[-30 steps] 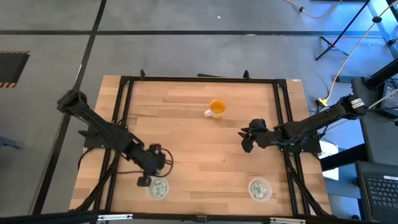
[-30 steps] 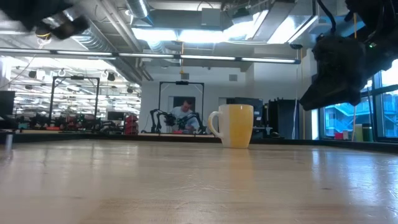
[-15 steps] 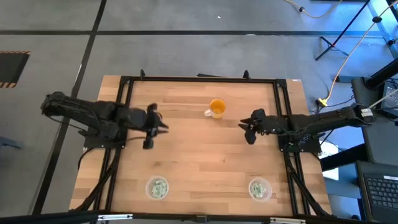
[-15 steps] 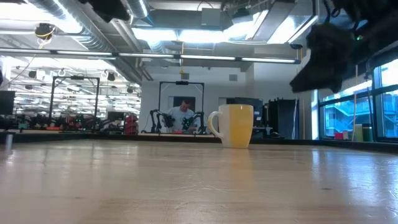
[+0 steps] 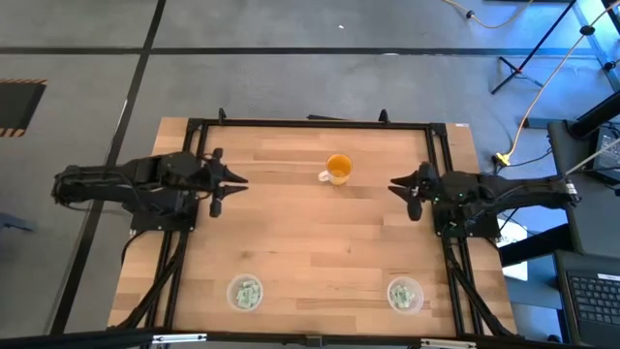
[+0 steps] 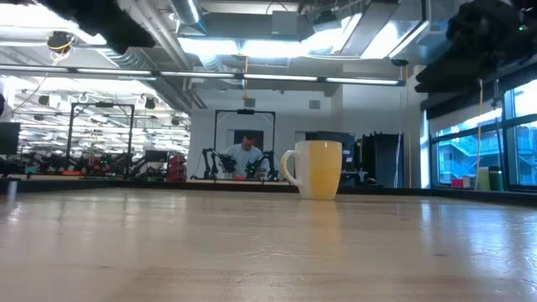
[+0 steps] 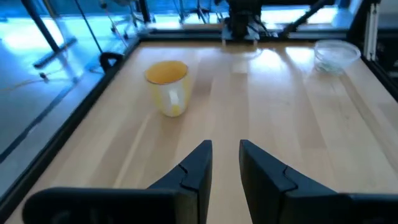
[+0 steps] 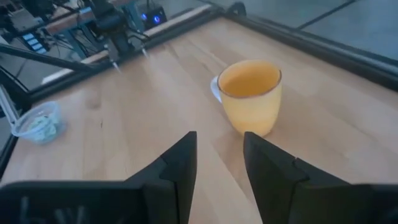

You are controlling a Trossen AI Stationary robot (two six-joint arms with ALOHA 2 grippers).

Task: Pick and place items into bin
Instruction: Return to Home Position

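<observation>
Green-and-white packets lie inside two small clear bins near the table's near edge: the left bin (image 5: 246, 293) and the right bin (image 5: 405, 295). The right wrist view shows the left bin (image 8: 38, 123) with packets in it, and the left wrist view shows the right bin (image 7: 336, 54). My left gripper (image 5: 232, 182) (image 7: 225, 146) hovers open over the table's left side. My right gripper (image 5: 395, 186) (image 8: 219, 135) hovers open at the right side. Each is empty, points toward the table's middle and is well above the wood (image 6: 109, 23) (image 6: 478, 46).
An orange mug (image 5: 338, 169) (image 6: 315, 169) stands upright on the far middle of the table, between the two grippers, its handle toward the left. A black frame (image 5: 310, 123) runs around the tabletop. Bare wood (image 5: 320, 242) lies between the mug and the bins.
My left gripper has risen from just beside the near-left bin and swung away toward the table's far left. My right gripper has drawn back toward the right edge and slightly toward the far edge, rising. The mug and both bins have stayed put.
</observation>
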